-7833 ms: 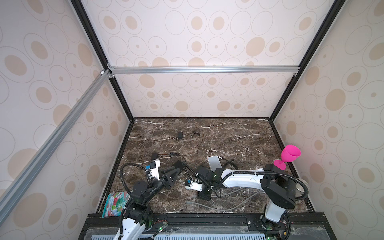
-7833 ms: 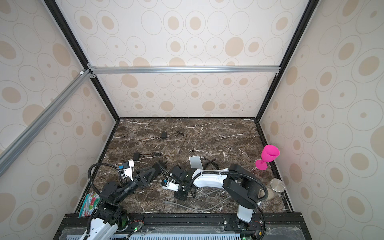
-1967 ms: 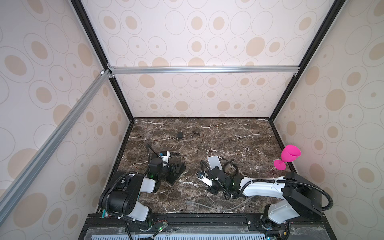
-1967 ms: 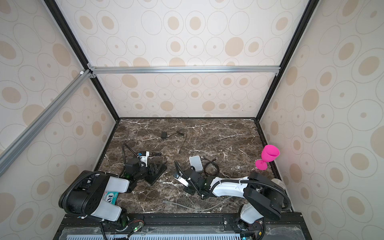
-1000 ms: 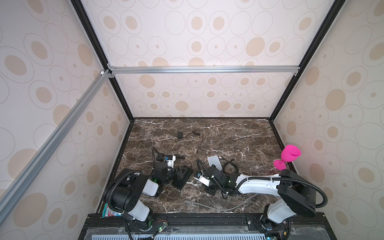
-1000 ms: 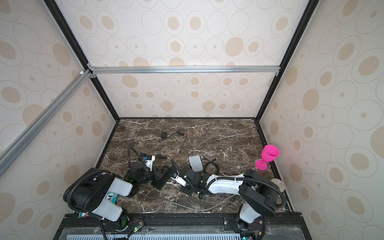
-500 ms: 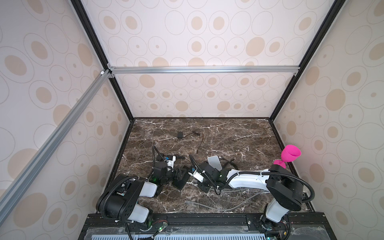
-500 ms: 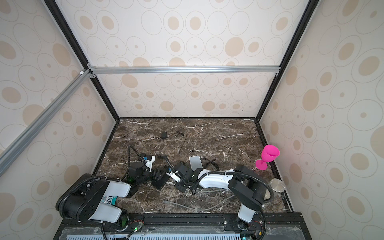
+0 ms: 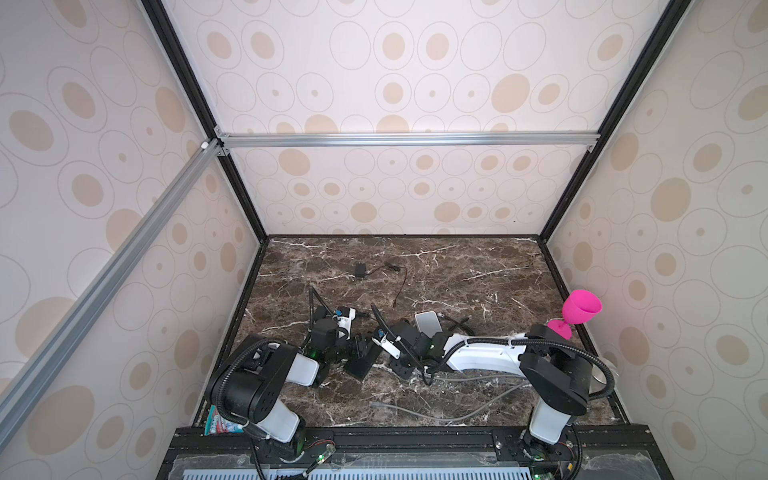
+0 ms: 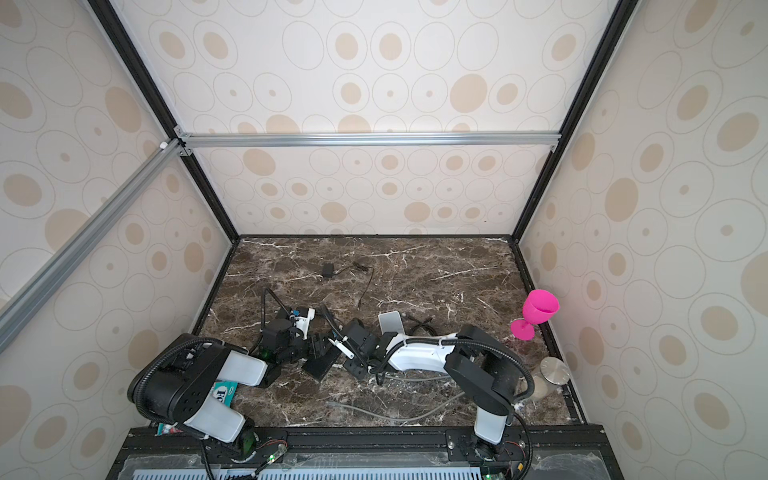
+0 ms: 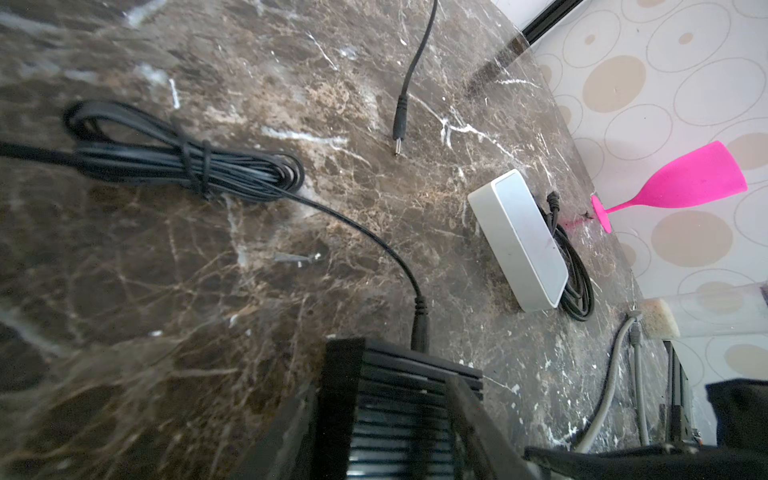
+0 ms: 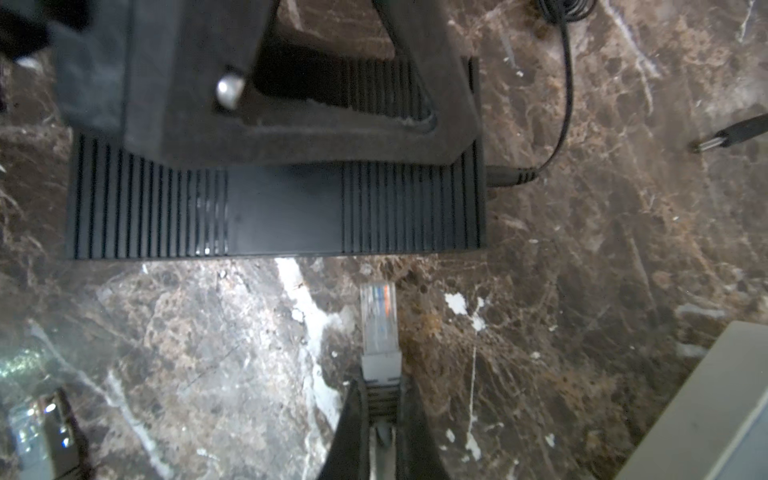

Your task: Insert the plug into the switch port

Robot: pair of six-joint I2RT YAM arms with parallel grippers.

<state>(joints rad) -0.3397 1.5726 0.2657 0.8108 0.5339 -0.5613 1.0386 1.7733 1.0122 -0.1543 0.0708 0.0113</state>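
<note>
The right gripper [image 12: 380,401] is pinched tight on the grey boot of the network plug [image 12: 377,320]. The plug's clear tip points at the black network switch [image 12: 282,216]. It is near the switch but not touching it. The left gripper [image 11: 386,432] is part way closed and hugs the switch from both sides, down on the marble table [image 12: 623,249]. To do this well, I think the plug should go in slow and straight, level with a port, while the left one holds the switch still. The ports hide on the side facing the plug, so I cannot tell if the tip lines up. Count: two grippers, one switch, one held plug, one power cord [image 12: 568,91] in the switch, one white box [image 11: 519,237], one pink goblet [image 11: 685,183], one loose round plug [image 11: 400,124].
</note>
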